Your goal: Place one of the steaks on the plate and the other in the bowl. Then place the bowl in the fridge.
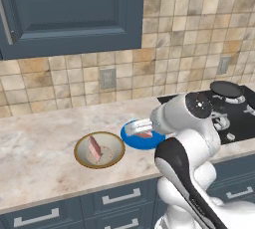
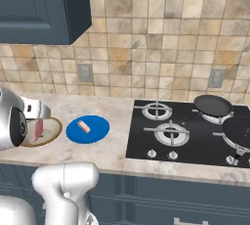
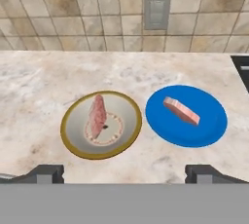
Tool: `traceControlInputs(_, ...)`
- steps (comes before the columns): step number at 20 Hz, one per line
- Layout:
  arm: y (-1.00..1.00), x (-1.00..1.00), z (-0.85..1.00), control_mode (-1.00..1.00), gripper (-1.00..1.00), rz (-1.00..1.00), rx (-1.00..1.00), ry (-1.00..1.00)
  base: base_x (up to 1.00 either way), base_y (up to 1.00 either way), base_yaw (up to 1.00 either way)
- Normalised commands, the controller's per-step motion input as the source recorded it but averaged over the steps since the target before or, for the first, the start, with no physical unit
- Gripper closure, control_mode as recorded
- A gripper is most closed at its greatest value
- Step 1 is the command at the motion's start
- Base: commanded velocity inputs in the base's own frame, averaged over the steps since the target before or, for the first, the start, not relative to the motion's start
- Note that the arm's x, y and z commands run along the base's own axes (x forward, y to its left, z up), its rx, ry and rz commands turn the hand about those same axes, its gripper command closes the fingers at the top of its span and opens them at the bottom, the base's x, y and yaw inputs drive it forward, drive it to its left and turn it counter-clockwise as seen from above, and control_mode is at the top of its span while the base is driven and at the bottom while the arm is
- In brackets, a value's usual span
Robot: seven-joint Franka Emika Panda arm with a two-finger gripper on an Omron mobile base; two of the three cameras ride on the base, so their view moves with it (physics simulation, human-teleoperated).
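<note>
With one steak [image 3: 181, 110] lying flat on the blue plate [image 3: 214, 121] at right of centre and the other steak [image 3: 97, 112] propped in the bowl [image 3: 78, 142] beside it on the tabletop [image 3: 44, 86], the pincer [image 3: 124, 174] hangs back with jaws apart and empty, likely readying to grasp the bowl for the fridge.

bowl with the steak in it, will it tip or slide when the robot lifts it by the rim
The bowl looks shallow and wide, so it should sit stable; a one-sided rim grip may still tilt it. The steak stands on edge against the inside rather than flat, so it will probably flop over or slide when the bowl tilts. The smooth rim may be slippery for the fingers.
</note>
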Motion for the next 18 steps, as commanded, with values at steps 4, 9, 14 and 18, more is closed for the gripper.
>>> traceControlInputs(4, -0.59, -0.51, 1.00, -1.00, -1.00, -0.17, 0.01, 0.08, 0.00, 0.00, 0.00)
traceControlInputs(9, -0.44, -0.57, 0.82, -1.00, -1.00, -0.16, 0.00, 0.02, 0.00, 0.00, 0.00)
traceControlInputs(14, -0.20, -0.03, -0.06, -1.00, -1.00, 0.03, 0.00, -0.07, 0.00, 0.00, 0.00)
traceControlInputs(18, -0.25, 0.36, -0.38, 1.00, -1.00, 0.04, -0.02, -0.03, 0.25, -0.13, 0.00)
